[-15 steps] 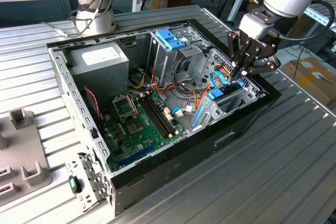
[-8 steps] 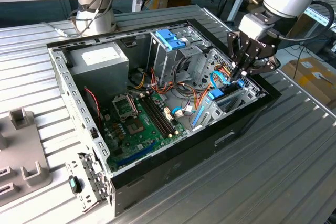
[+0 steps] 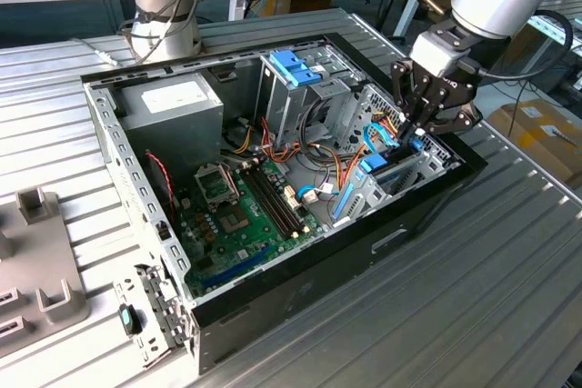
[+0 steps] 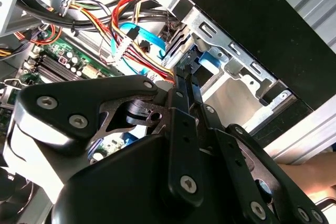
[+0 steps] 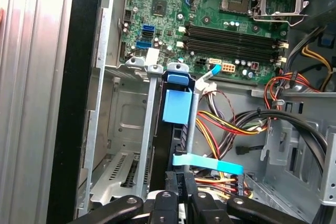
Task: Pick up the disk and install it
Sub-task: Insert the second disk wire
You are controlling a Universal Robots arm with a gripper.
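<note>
The disk (image 3: 386, 168) stands on edge in the drive bay at the exterior view's right end of the open computer case (image 3: 427, 197). Its blue rail (image 5: 177, 106) shows between the bay's metal bars in the first wrist view, and a bit of that blue (image 4: 209, 57) shows past the fingertips in the second wrist view. My gripper (image 3: 416, 134) reaches down into the bay from above. Its black fingers (image 5: 173, 187) are drawn together on the disk's upper edge, and in the second wrist view the gripper (image 4: 185, 74) narrows to one thin tip there.
Bundles of red, yellow and black cables (image 3: 318, 156) and a blue flat cable (image 5: 210, 162) lie beside the bay. Farther in are the motherboard (image 3: 236, 215), a grey power-supply box (image 3: 173, 102) and a metal cage with a blue latch (image 3: 296, 65). A grey fixture (image 3: 36, 252) sits on the table at the exterior view's left.
</note>
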